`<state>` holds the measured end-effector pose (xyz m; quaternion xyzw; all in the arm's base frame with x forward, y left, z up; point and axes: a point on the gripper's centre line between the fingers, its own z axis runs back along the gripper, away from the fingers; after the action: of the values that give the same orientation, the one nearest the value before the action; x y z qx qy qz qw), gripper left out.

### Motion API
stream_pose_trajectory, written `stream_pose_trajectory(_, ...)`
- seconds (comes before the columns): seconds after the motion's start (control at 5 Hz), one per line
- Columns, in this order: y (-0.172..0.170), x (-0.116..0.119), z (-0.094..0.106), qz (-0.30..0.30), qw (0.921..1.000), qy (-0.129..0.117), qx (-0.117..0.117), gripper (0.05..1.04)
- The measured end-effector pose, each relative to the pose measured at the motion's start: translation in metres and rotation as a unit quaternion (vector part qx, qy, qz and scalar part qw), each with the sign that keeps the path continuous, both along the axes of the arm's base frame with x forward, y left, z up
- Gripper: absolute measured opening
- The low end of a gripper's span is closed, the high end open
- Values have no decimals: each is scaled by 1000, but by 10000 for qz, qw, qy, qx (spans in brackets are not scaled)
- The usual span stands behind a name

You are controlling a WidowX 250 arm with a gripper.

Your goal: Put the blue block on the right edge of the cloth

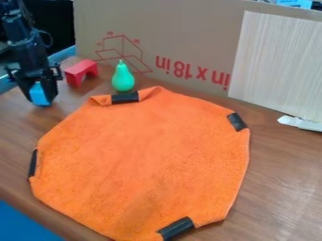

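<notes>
Partner: Layout, largest first?

Me: Cardboard sheet (189, 28), upright behind the cloth; orange cloth (144, 150), flat on the table, my reference; red arch (80, 71) and green pear (122, 77), just beyond the cloth's far left; blue block (40, 95), off the cloth, beside its far-left side; black gripper (39, 94) there too, fingers closed about the block. Cannot tell whether the block bears on the table.

Partner: Method for the placement?

Me: Judgement only: I would lift straight up first, enough to pass over the raised fold at the cloth's far edge; cross the cloth high, clear of the pear; come down slowly over its right rim, between the right-hand black strip (237, 121) and the near one (175, 228); off the strip, the block should sit flatter. Through this camera I judge depth poorly, so I would check alignment low down; let the block touch, then open gently and rise vertically; a sideways drag could ruck the cloth or tip the block.

Partner: Labels, writing?

Me: Large red print (192, 70) on the cardboard behind the cloth, inverted; a red line drawing (123, 48) left of it, with smaller marks around; wording not transcribed; no brand noted.
</notes>
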<state>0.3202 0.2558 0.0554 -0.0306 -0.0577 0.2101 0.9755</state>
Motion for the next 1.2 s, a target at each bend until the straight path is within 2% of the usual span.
stream_pose_trajectory(0.2, -21, -10, 14, -181, 9997, -39, -183, 522)
stream_pose_trajectory(0.4, -49, -10, 30, -388, 9985, -106, -362, 522)
stream_pose_trajectory(0.6, -75, -4, 32, -470, 9972, -34, -583, 522)
stream_pose_trajectory(1.0, -130, 16, 26, -564, 9955, 136, -753, 522)
stream_pose_trajectory(1.2, -172, 29, 19, -688, 9947, 181, -738, 522)
